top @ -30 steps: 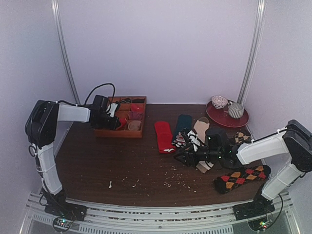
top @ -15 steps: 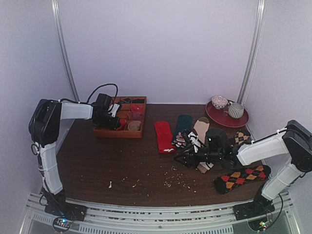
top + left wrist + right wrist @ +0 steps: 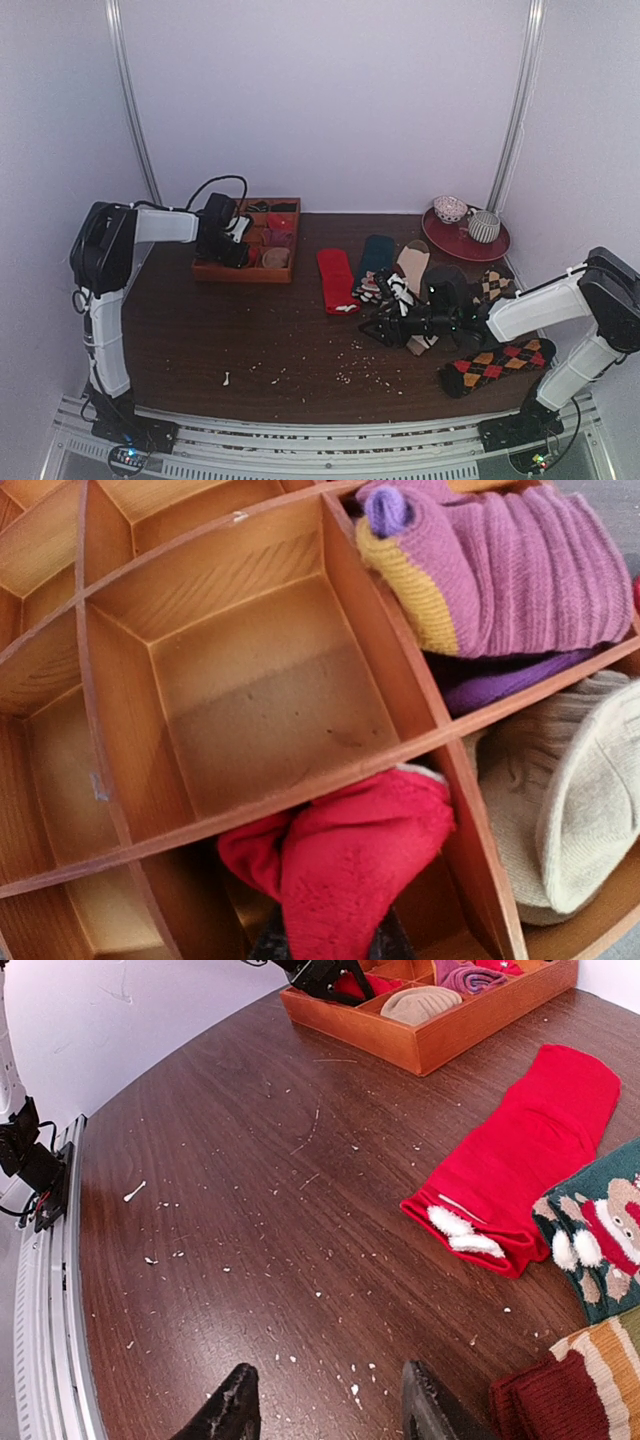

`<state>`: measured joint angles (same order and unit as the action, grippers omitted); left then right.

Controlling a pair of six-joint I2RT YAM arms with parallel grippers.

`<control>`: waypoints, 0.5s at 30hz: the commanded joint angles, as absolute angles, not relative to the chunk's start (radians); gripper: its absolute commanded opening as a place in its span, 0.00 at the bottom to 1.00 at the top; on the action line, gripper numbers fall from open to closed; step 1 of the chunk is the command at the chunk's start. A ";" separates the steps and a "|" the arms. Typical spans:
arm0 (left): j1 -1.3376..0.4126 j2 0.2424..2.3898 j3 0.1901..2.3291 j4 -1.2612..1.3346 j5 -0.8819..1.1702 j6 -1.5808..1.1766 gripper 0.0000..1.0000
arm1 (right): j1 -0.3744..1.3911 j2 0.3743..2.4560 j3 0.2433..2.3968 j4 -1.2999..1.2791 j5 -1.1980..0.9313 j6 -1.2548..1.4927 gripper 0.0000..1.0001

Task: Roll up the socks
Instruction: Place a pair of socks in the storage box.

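Both arms are the same build: left arm [image 3: 160, 228] and right arm [image 3: 535, 308] have white tube links with chunky black joint housings, the biggest at the shoulders. Bases [image 3: 130, 428] are black, each with tiny coloured lights just below. A thin black cable [image 3: 212, 182] loops above the left forearm. Left gripper [image 3: 243, 258] is black with a white patch near the wrist; right gripper [image 3: 372, 327] is black with a white patch too, fingers [image 3: 232, 1410] matte, tapered, slightly curved

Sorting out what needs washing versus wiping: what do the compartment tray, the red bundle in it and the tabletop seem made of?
Tray: wood, apparently thin boards with a smooth orange-brown finish; grain lines show on the walls.
Red bundle: soft knit fabric, matte; fine stitch texture and folds.
Tabletop: dark wood-grain surface, possibly laminate; slight sheen, streaked grain, dotted with pale crumbs.
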<state>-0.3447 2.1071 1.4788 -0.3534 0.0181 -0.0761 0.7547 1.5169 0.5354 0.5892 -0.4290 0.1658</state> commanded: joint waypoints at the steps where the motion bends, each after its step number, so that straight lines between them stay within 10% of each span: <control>1: -0.352 2.247 1.471 -0.491 -0.065 -0.060 0.00 | 0.748 1.528 0.525 0.617 -0.437 0.181 0.49; 6: -0.363 2.263 1.475 -0.515 -0.082 -0.057 0.00 | 0.748 1.533 0.521 0.626 -0.438 0.184 0.48; 15: -0.368 2.186 1.480 -0.452 -0.046 -0.068 0.31 | 0.749 1.522 0.527 0.618 -0.440 0.181 0.48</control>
